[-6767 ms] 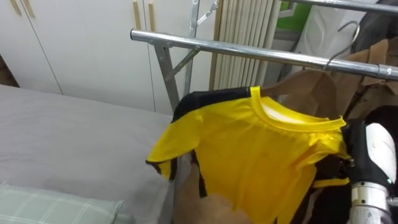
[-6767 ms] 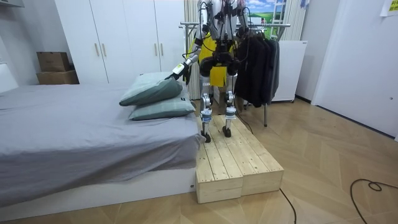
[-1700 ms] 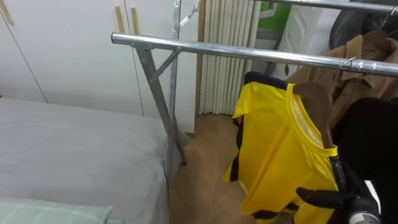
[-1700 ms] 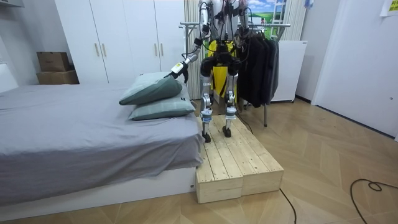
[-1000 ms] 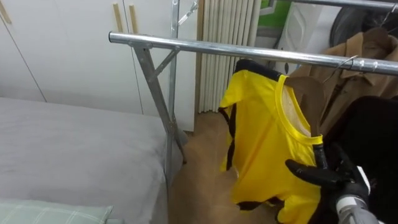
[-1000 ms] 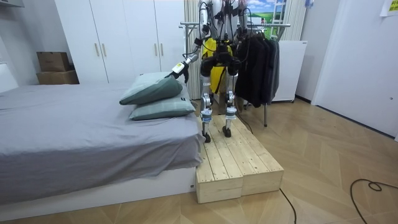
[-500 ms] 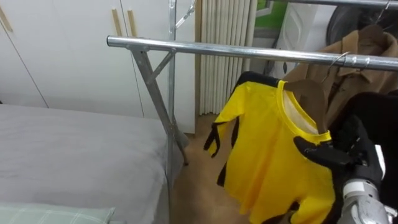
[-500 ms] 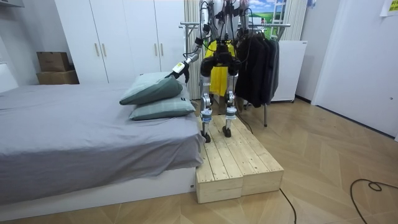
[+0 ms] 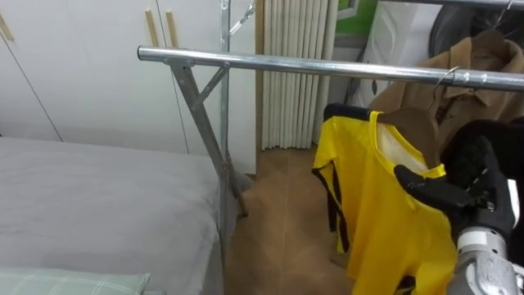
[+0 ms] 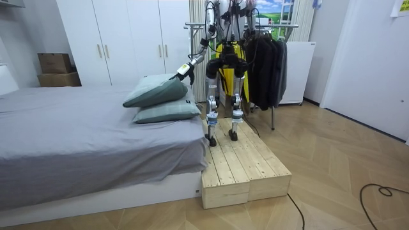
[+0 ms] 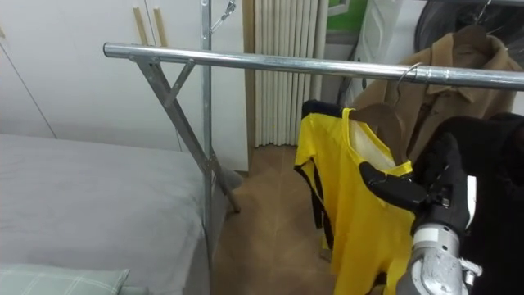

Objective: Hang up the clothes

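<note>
Fingers (image 9: 415, 178) of the right hand (image 9: 458, 195) lie outstretched against the collar of the yellow shirt (image 9: 381, 221), none curled. That shirt hangs lengthwise downward on a hanger (image 9: 413, 123) hooked over the rail (image 9: 311, 68), beside a brown coat (image 9: 481, 59); its hem is cut off below. Left hand (image 10: 184, 71) hovers by the pillows (image 10: 156, 92), fingers too small to judge

shirt (image 9: 385, 213): formerly held spread, now hanging from rail (image 9: 311, 67), turned edge-on, shifted toward 3 o'clock | right hand (image 9: 458, 192): now opened, still near 3 o'clock, at collar
</note>
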You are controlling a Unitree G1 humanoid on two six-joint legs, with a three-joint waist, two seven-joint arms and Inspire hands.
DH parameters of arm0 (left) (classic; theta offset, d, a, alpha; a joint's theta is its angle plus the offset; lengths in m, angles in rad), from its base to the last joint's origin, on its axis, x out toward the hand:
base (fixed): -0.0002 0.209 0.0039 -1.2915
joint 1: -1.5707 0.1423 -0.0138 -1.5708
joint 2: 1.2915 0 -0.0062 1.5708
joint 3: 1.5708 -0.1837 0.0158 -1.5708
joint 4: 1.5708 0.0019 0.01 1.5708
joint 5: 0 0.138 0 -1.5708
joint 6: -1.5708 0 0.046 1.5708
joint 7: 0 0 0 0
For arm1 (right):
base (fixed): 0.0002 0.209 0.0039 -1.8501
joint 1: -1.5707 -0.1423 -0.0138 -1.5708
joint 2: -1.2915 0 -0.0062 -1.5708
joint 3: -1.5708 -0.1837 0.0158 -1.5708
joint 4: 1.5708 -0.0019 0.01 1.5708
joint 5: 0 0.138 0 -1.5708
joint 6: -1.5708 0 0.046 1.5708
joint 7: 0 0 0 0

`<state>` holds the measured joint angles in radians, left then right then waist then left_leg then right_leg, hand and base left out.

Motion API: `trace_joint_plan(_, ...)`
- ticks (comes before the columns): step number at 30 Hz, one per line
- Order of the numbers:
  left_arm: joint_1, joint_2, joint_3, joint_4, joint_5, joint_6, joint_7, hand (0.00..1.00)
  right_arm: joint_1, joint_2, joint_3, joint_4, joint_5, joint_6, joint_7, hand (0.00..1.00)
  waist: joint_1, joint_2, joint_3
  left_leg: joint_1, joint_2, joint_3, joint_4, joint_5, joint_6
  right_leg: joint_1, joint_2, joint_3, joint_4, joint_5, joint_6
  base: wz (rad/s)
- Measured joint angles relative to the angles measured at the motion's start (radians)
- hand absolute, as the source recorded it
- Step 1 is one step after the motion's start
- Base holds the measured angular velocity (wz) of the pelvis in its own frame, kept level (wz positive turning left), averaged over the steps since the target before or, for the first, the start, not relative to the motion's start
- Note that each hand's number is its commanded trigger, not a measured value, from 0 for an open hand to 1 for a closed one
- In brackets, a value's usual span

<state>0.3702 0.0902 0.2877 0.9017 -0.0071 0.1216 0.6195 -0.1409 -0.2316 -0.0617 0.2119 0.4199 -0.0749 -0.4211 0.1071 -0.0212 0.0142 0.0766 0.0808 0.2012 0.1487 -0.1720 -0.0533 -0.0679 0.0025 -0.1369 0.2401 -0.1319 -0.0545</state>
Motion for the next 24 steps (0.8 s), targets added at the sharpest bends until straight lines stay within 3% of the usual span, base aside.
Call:
trace_joint_plan(6,0.0,0.0,-0.013,0.0,-0.001,0.0,0.0,0.0,0.018,0.0,0.001,-0.045,-0.008,-0.019,-0.026,0.0,0.0,0.003,0.0013,-0.005,0.0,0.0,0.0,0.0,0.0,-0.005,0.0,0.002,-0.001,0.0,0.0,0.0)
trace_joint_plan(16,0.001,-0.001,-0.018,0.005,-0.001,-0.008,0.002,0.0,0.078,0.0,0.001,-0.16,-0.225,-0.072,-0.087,0.0,0.0,0.006,0.0002,-0.004,0.0,0.002,-0.002,0.0,0.0,-0.006,0.001,0.01,0.0,0.0,0.001,0.0)
trace_joint_plan(21,0.001,-0.003,-0.018,0.008,-0.001,-0.023,0.023,0.0,0.135,0.0,0.0,-0.199,-0.235,-0.088,-0.103,0.0,-0.006,0.005,0.0,-0.003,-0.001,0.002,-0.002,0.0,0.0,-0.005,0.001,0.012,-0.001,-0.001,0.002,0.0)
trace_joint_plan(24,0.001,-0.003,-0.018,0.046,-0.002,-0.045,0.035,0.0,0.152,0.0,-0.001,-0.188,-0.237,-0.091,-0.103,0.0,-0.027,0.004,0.0006,-0.002,-0.001,0.003,-0.002,0.0,0.0,-0.005,0.001,0.014,0.0,-0.001,0.002,-0.01)
